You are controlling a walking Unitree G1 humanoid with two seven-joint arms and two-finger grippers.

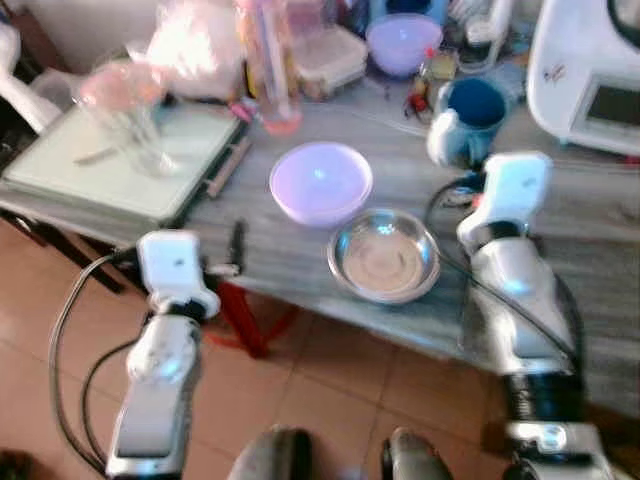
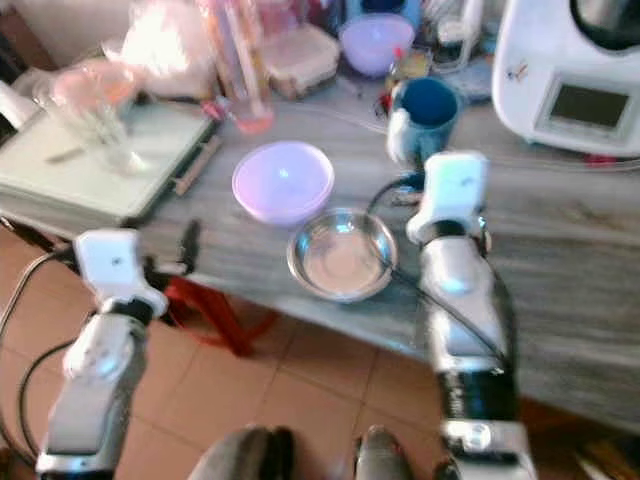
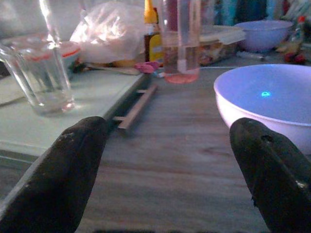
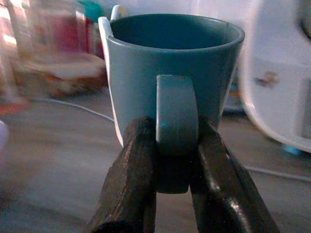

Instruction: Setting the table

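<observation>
My right gripper point(image 4: 170, 160) is shut on the handle of a blue mug point(image 4: 172, 73), which is held upright in the air over the back right of the grey table point(image 1: 300, 255); the same blue mug point(image 1: 470, 118) is just beyond my right wrist. A lilac bowl point(image 1: 320, 182) rests mid-table with a steel bowl point(image 1: 384, 255) in front of it. My left gripper point(image 3: 170, 165) is open near the table's front edge, left of the lilac bowl point(image 3: 267, 97), its fingers point(image 3: 63, 170) spread wide with nothing between them. A clear glass point(image 1: 135, 125) stands on a pale green board point(image 1: 120, 175).
A white kitchen appliance point(image 1: 590, 70) occupies the back right. A second lilac bowl point(image 1: 403, 42), plastic containers, a bag point(image 1: 195, 45) and a tall clear tumbler point(image 1: 270, 70) crowd the back. A red stool leg point(image 1: 240, 320) shows under the table edge over tiled floor.
</observation>
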